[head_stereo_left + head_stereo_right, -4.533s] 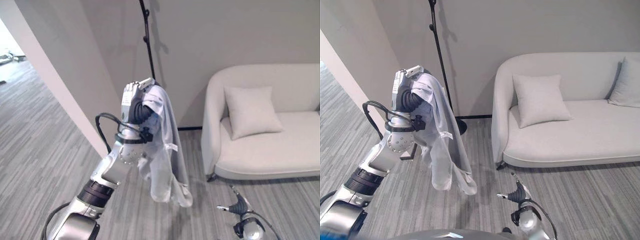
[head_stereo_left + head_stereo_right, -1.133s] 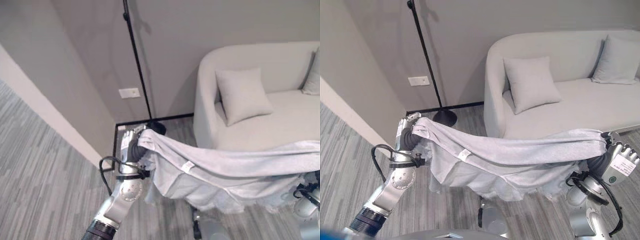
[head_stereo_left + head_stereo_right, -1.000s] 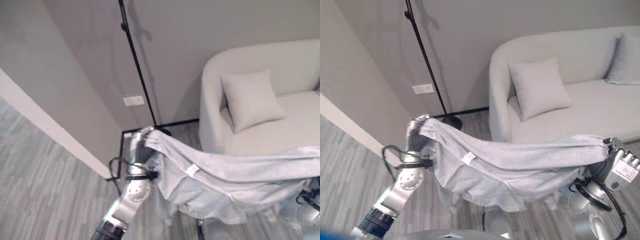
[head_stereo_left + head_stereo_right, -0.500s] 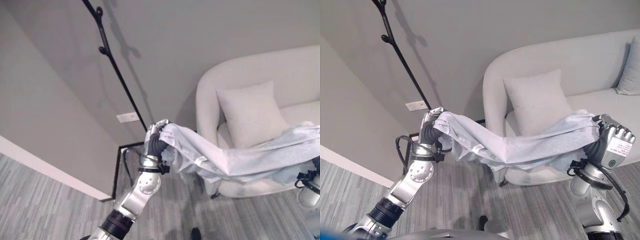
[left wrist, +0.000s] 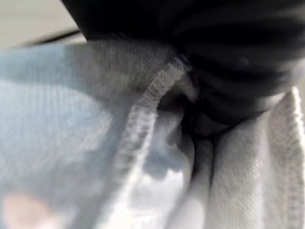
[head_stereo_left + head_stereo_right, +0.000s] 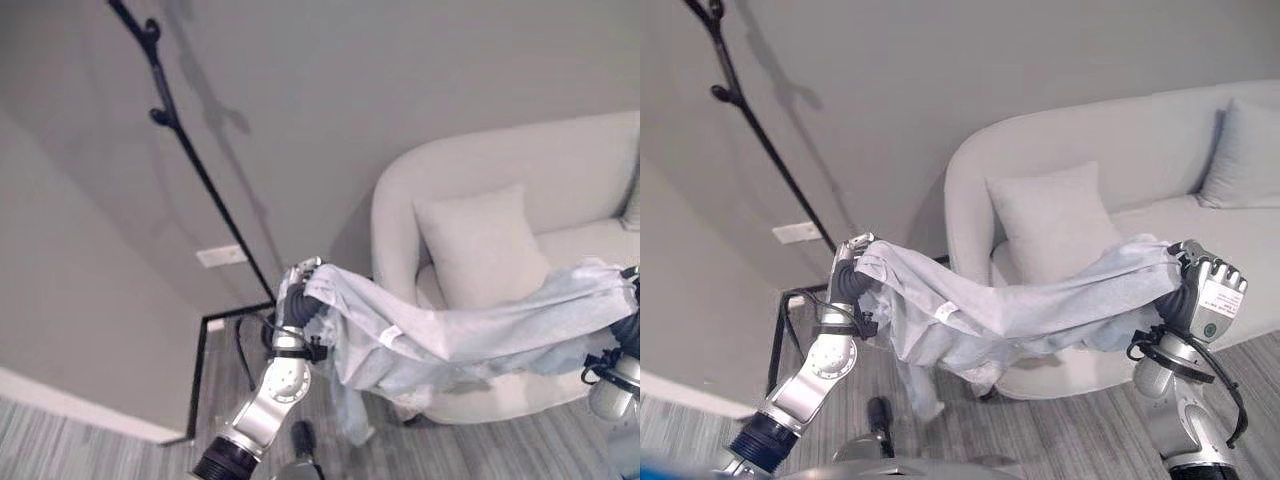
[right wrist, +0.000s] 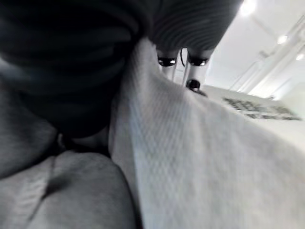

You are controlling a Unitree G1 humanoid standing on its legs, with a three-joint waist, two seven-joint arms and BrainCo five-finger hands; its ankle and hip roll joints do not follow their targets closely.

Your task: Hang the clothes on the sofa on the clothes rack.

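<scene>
- Here a pale grey garment (image 6: 1020,300) is held stretched between the two raised arms, in the air in front of the sofa (image 6: 1110,150) and clear of its seat, so it has already been taken off the sofa
- The left robot hand (image 6: 847,270) is closed round one end of the garment, the cloth being bunched over its fingers; in the left wrist view a stitched hem (image 5: 143,109) is seen pressed against the dark cover
- The right robot hand (image 6: 1202,290) is closed on the other end, with cloth draped over the palm side, as the right wrist view also shows
- The two ends are kept well apart, probably so that the garment is opened out and its upper edge forms a span that can be laid over a hook
- The middle sags, and a loose part hangs down below the left end towards the floor (image 6: 1060,430)
- The clothes rack (image 6: 190,160), a thin black pole with hooks near its top, stands by the wall to the left of the sofa, above and beyond the left robot hand; it is not touched by the garment
- The hanging step is judged not yet done: the garment must be carried to the hooks
- A pillow (image 6: 1050,225) lies on the sofa behind the garment
</scene>
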